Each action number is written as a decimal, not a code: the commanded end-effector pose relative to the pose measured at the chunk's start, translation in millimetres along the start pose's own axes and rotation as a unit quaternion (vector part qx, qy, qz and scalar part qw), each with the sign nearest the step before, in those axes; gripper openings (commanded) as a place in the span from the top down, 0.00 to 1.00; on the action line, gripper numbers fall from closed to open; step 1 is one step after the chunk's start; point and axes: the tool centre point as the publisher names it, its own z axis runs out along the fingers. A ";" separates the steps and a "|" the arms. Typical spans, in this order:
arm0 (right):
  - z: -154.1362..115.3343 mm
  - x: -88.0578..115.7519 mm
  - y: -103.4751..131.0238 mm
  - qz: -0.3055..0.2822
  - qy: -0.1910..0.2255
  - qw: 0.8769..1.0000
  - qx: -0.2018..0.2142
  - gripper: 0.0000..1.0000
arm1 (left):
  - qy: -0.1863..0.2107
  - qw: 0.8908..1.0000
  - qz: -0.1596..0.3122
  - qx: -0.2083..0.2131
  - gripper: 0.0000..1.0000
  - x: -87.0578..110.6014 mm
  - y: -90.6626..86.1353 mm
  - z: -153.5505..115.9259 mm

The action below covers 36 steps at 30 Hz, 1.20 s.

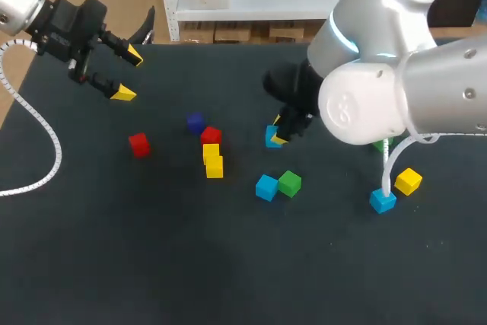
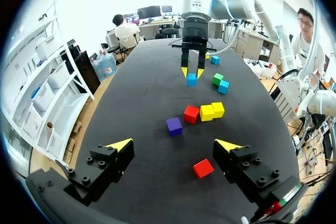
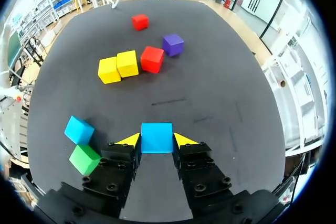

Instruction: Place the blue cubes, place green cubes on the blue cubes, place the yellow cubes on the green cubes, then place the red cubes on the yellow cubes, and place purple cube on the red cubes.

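One sky-blue cube [image 3: 156, 136] | clenched in right pincer [image 3: 157, 140] | left pincer [image 2: 174, 145] released

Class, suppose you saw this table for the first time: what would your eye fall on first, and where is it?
The right gripper stands out, shut on a blue cube near the table's middle. Beside it lies a bright cluster: a purple cube, a red cube and two yellow cubes side by side. The left gripper hangs open over the table's far left.
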 end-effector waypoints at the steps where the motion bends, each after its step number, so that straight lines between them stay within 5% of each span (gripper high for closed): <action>1: -2.0 4.2 -2.9 -0.017 -0.020 0.999 -0.033 1.00 | -0.001 1.000 0.002 -0.002 0.00 1.0 -0.9 0.3; 36: 10.9 5.9 -5.5 -0.040 -0.030 0.998 -0.050 1.00 | -0.001 1.000 0.002 -0.002 0.00 1.0 -0.9 0.3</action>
